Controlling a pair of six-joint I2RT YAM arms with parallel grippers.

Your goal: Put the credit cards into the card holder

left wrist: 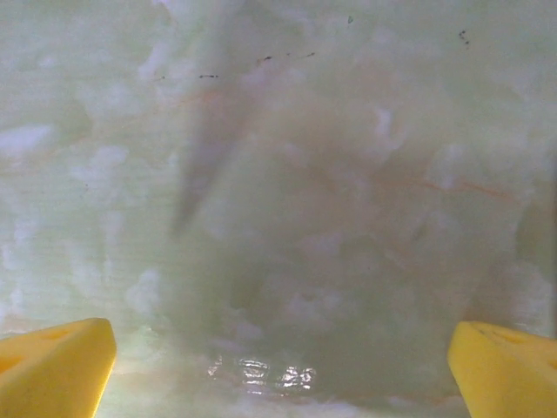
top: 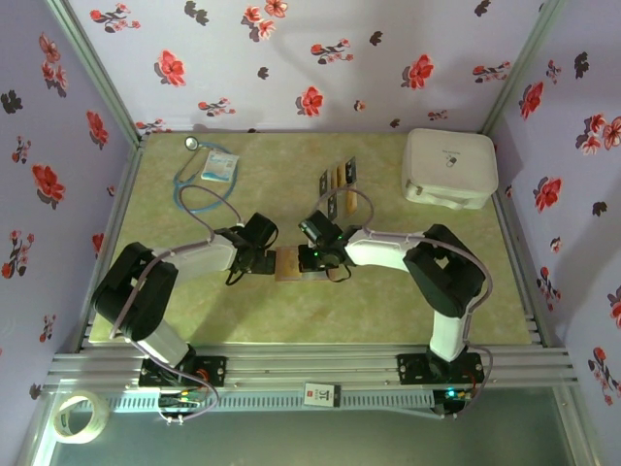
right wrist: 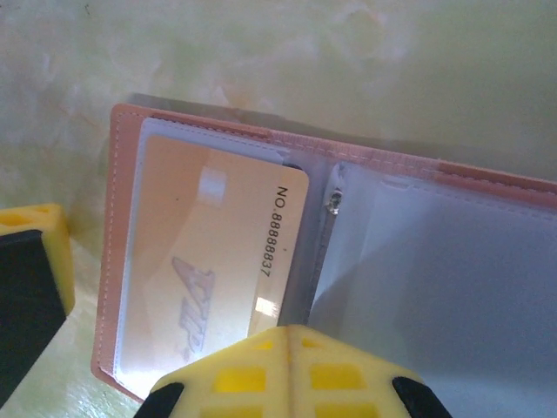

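Green marbled table (top: 291,316): white case (top: 449,167) and stethoscope (top: 199,184) well behind the card holder (top: 294,264), loose credit cards (top: 339,179) just behind it. Holder lies open, yellow card (right wrist: 209,261) in a clear pocket; left gripper (left wrist: 278,370) spread wide beside it, right gripper (right wrist: 287,366) pinched together over it.

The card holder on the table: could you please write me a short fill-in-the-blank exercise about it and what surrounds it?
The card holder lies ___ on the table. Exactly ___ card shows inside its clear pocket. The left tool has ___ fingers. The white case sits in the table's far ___ corner.
Missing words: open, one, yellow, right.
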